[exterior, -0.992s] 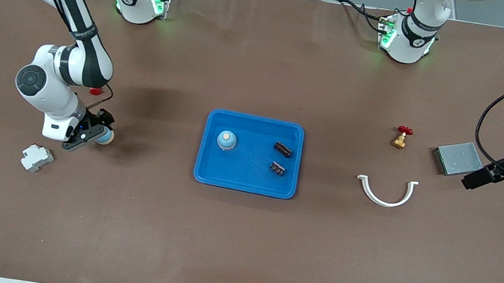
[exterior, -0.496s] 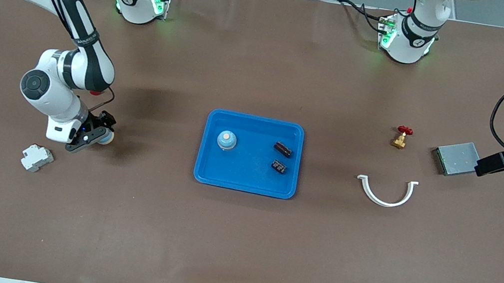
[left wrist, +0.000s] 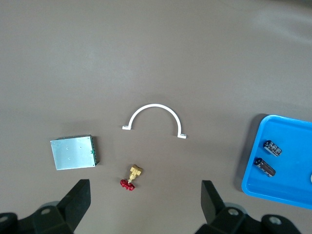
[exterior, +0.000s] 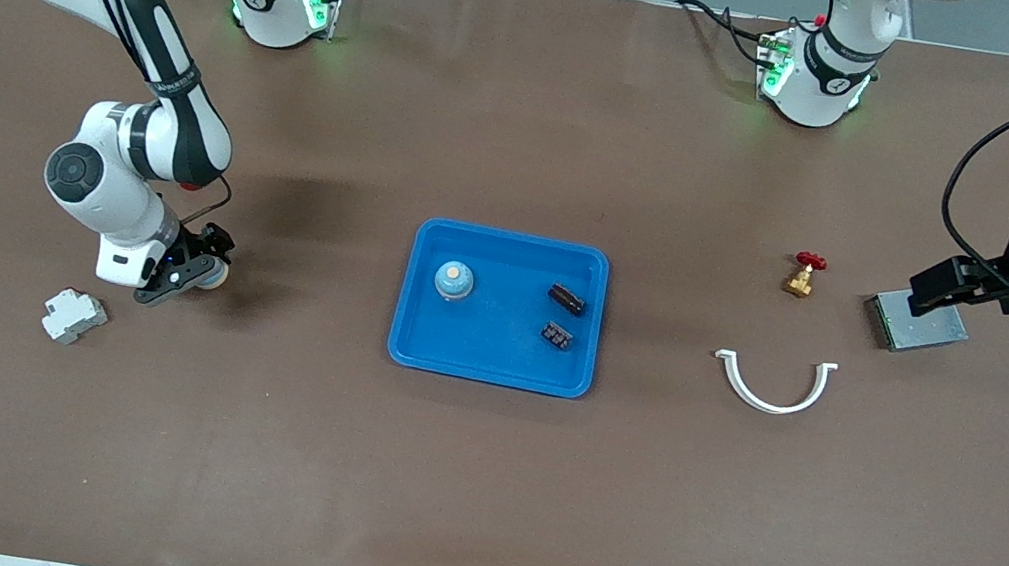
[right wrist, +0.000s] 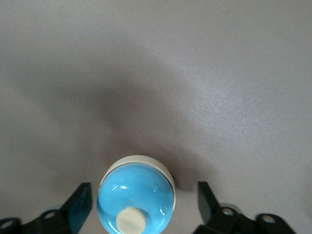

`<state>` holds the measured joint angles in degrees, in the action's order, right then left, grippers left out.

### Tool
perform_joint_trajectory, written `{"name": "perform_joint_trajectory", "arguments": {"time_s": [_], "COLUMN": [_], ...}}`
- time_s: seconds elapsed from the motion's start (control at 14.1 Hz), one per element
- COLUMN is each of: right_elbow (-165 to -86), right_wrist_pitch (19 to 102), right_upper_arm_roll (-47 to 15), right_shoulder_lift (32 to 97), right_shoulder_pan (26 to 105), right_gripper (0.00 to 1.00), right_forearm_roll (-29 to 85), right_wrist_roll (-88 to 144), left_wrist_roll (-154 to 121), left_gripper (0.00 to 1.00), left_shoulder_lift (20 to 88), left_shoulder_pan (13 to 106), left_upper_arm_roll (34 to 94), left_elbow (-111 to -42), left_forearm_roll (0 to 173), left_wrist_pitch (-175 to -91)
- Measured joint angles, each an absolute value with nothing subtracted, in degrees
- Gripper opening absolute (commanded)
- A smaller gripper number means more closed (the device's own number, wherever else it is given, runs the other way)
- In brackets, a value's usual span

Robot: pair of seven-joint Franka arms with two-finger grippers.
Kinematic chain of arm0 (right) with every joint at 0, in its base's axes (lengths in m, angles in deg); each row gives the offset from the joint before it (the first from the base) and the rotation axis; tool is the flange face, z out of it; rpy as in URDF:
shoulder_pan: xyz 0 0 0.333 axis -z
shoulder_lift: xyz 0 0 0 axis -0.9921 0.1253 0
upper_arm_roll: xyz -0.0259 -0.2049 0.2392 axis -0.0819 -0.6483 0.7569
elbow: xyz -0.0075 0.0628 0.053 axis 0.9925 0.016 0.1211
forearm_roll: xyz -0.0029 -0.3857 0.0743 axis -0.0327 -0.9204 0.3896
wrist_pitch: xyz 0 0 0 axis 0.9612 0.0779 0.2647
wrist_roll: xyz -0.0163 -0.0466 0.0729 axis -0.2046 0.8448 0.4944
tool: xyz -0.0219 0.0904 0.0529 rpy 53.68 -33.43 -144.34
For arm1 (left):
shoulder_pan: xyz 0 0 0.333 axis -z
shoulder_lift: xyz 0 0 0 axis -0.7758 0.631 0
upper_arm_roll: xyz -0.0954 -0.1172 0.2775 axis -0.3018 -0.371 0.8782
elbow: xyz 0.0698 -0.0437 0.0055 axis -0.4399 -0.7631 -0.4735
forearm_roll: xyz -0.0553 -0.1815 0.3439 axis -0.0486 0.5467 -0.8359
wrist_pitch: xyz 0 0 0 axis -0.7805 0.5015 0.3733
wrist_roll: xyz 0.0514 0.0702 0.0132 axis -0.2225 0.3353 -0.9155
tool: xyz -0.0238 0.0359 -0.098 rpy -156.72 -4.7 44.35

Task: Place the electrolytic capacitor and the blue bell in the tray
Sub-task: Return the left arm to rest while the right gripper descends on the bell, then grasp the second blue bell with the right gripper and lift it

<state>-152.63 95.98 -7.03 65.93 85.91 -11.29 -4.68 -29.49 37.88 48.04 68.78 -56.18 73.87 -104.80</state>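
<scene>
Left hand newly above metal box

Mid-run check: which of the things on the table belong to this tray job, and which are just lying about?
Job items: tray; blue bell and two capacitors in it; second blue bell on the table, between the open fingers of the right gripper.

Lying about: white block, red-handled valve, white half-ring, metal plate under the open left gripper.
</scene>
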Motion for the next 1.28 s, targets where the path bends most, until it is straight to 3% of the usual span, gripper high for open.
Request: {"name": "perform_joint_trajectory", "arguments": {"time_s": [0.07, 0.35, 0.43, 0.85, 1.28], "right_elbow": [-152.6, -152.6, -152.6, -151.9, -140.4], "right_wrist_pitch": [96.0, 96.1, 96.1, 94.8, 74.2], "right_upper_arm_roll": [-7.0, -7.0, -7.0, -6.7, -1.7], "right_shoulder_lift": [66.0, 65.8, 65.8, 65.7, 63.2], "right_shoulder_pan": [85.9, 86.0, 86.0, 86.0, 85.2], "right_gripper": [0.61, 0.27, 0.24, 0.24, 0.24], "right_forearm_roll": [-11.3, -11.3, -11.3, -11.3, -11.1], "right_wrist_roll": [-4.7, -4.7, -4.7, -4.7, 10.4], "left_wrist_roll": [-29.5, -29.3, -29.3, -29.0, -23.4], "left_gripper": [1.0, 1.0, 1.0, 1.0, 1.0], "left_shoulder_lift": [37.9, 36.8, 35.9, 31.7, 31.6], "left_shoulder_pan": [47.8, 47.7, 48.0, 50.2, 50.6], "left_upper_arm_roll": [68.9, 72.4, 73.5, 75.8, 76.6], "left_elbow": [-56.2, -56.9, -57.8, -62.3, -62.8], "left_forearm_roll": [73.9, 73.9, 73.9, 73.9, 73.9], "left_wrist_pitch": [-104.6, -103.4, -103.2, -103.1, -103.2]}}
